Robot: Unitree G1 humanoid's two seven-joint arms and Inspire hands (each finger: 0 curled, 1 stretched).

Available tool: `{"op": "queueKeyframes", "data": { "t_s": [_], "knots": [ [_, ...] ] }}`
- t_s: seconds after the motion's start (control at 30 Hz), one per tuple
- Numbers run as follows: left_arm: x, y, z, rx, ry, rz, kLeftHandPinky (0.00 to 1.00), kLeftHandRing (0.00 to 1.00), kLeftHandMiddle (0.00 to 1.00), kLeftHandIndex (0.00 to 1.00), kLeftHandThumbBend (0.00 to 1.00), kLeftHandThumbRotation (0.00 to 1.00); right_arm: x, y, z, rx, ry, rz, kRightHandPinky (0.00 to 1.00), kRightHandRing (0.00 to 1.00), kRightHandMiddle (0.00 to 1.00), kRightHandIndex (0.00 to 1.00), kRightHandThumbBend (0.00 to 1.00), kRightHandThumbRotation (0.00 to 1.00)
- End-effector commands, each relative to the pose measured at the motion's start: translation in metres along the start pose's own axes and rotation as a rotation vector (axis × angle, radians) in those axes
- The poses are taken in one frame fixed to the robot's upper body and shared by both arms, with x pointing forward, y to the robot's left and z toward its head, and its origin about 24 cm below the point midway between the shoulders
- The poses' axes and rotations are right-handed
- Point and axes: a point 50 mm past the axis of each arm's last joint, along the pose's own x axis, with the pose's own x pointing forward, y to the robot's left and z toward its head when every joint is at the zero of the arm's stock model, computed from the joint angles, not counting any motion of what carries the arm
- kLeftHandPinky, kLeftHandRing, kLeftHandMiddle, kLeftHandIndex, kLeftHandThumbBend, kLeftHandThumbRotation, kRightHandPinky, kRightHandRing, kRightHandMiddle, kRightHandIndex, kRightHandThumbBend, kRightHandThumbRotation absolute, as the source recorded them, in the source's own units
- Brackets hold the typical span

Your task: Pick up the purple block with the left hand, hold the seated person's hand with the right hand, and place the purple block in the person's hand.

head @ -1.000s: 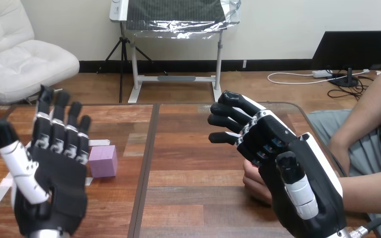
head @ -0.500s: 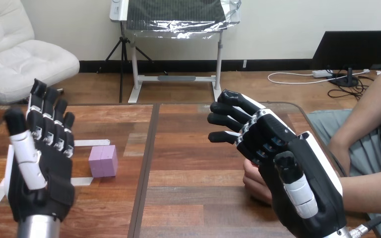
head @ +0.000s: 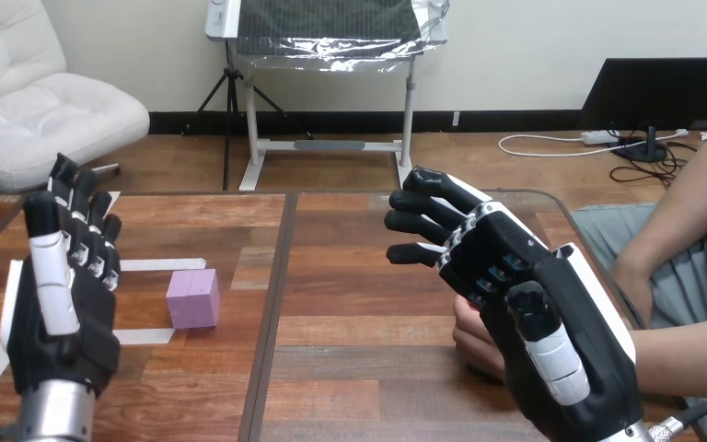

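Left of the purple block [head: 192,298], my left hand [head: 60,313] hovered released; my right hand [head: 527,293] lay unclenched over the person's hand [head: 473,339]

The right hand [head: 527,308] covers most of the person's hand [head: 469,338]; just a part shows at its left side, and I cannot tell if the two touch. The bottom edge cuts off the forearm of the left hand [head: 60,308].
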Motion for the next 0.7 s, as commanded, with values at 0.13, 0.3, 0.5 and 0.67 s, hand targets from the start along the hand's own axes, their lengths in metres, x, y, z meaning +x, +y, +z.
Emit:
{"op": "queueKeyframes", "data": {
  "t_s": [0.13,0.3,0.5,0.67],
  "knots": [
    [0.033,0.001,0.014,0.077,-0.062,-0.059,1.0,1.0,1.0,1.0,0.67,0.94,0.012,-0.004,0.009,-0.019,-0.083,-0.004,0.75,0.83,0.83,0.84,0.87,0.78],
    [0.041,0.004,0.012,0.109,-0.042,-0.058,1.0,1.0,1.0,1.0,0.65,0.94,0.012,-0.004,0.009,-0.018,-0.084,-0.002,0.75,0.83,0.83,0.84,0.88,0.78],
    [0.05,0.008,0.009,0.132,-0.02,-0.057,1.0,1.0,1.0,1.0,0.62,0.95,0.013,-0.004,0.01,-0.024,-0.084,-0.003,0.76,0.83,0.83,0.84,0.88,0.78],
    [0.057,0.012,0.006,0.165,0.013,-0.065,1.0,1.0,1.0,1.0,0.61,0.93,0.013,-0.005,0.01,-0.033,-0.083,-0.003,0.76,0.83,0.83,0.84,0.88,0.79]
  ]
}}
